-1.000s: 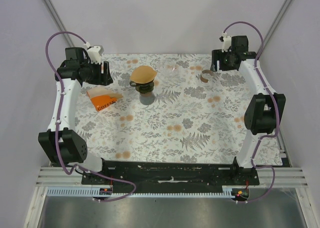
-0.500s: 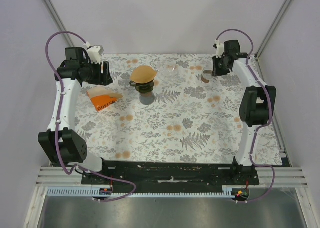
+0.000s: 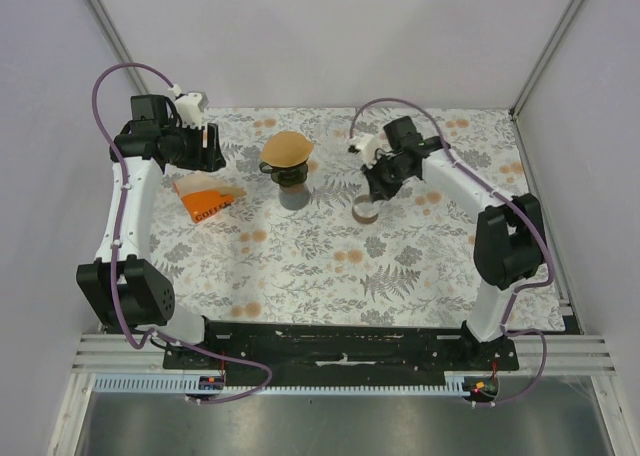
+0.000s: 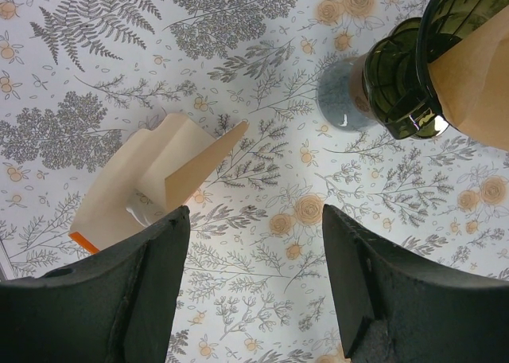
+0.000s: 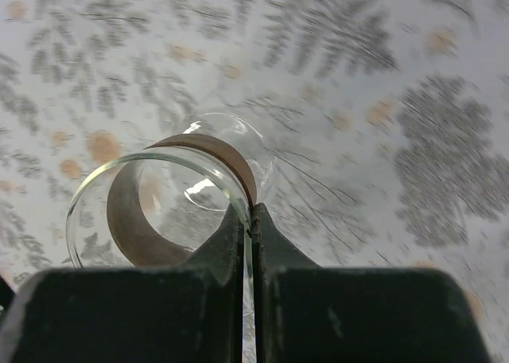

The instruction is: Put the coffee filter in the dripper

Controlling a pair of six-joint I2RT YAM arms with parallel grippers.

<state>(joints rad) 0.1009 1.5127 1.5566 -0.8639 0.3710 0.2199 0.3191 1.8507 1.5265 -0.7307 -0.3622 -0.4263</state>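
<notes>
A brown paper coffee filter (image 3: 288, 146) sits in the mouth of the dark green dripper (image 3: 289, 174) at the back centre-left. In the left wrist view the coffee filter (image 4: 477, 76) and dripper (image 4: 402, 80) show at the top right. My left gripper (image 3: 212, 152) hovers left of them, open (image 4: 256, 220), with only tablecloth between its fingers. My right gripper (image 3: 379, 187) is right of the dripper, shut (image 5: 251, 212) on the rim of a clear glass vessel (image 5: 127, 220) with a brown band.
An orange and cream filter pack (image 3: 206, 198) lies below the left gripper, with cream paper (image 4: 151, 176) sticking out of it. The glass vessel (image 3: 366, 212) hangs tilted over the floral tablecloth (image 3: 400, 276). Grey walls close in the sides and back.
The right gripper closed on the glass vessel's rim at the back right and swung it left and forward to the middle. The left arm has not moved.
</notes>
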